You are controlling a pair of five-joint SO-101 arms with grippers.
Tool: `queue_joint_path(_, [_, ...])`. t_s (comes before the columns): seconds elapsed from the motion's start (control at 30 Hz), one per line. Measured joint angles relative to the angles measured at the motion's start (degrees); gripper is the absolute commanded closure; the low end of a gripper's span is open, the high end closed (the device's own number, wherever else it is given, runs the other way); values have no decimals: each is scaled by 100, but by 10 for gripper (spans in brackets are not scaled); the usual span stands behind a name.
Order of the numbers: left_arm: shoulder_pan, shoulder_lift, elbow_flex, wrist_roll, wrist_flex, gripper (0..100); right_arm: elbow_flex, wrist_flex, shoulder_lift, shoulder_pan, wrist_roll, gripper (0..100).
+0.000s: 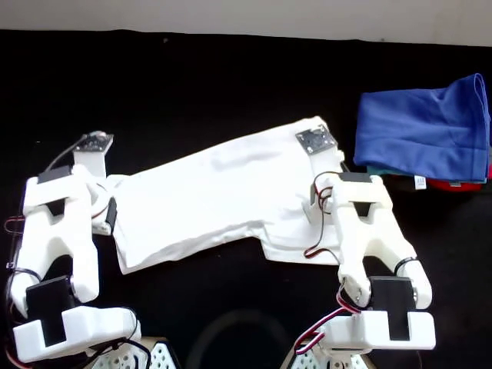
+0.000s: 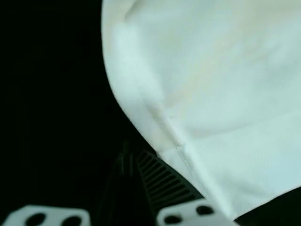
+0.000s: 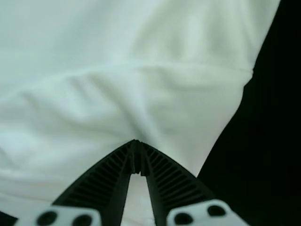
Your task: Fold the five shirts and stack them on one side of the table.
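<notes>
You're working a plain white shirt [image 1: 223, 192] on a black table [image 1: 192, 84]; a blue shirt [image 1: 423, 131] is covering a red shirt [image 1: 453, 184].

You're at robot test bench, likely lab: black-covered table [image 1: 200, 84], white left arm [image 1: 58, 231] and right arm [image 1: 369, 231] mounted at edge, plain wall [image 1: 231, 14] behind.
</notes>
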Motion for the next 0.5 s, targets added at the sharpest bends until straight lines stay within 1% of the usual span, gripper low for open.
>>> queue_joint_path(0.17, [-9,0,-615,18,923,991,114,510,-1055,-176,-9,992])
queue_joint_path(0.3, [35,-79,-949,281,1556,991,457,782,-2347,-404,-158,992])
queue_joint_path(0.4, [360,-492,-932,457,1758,991,932,870,-3156,-527,-158,992])
queue_joint_path(0.5, [862,-1108,-589,545,1741,991,1442,870,-3613,-571,-158,989])
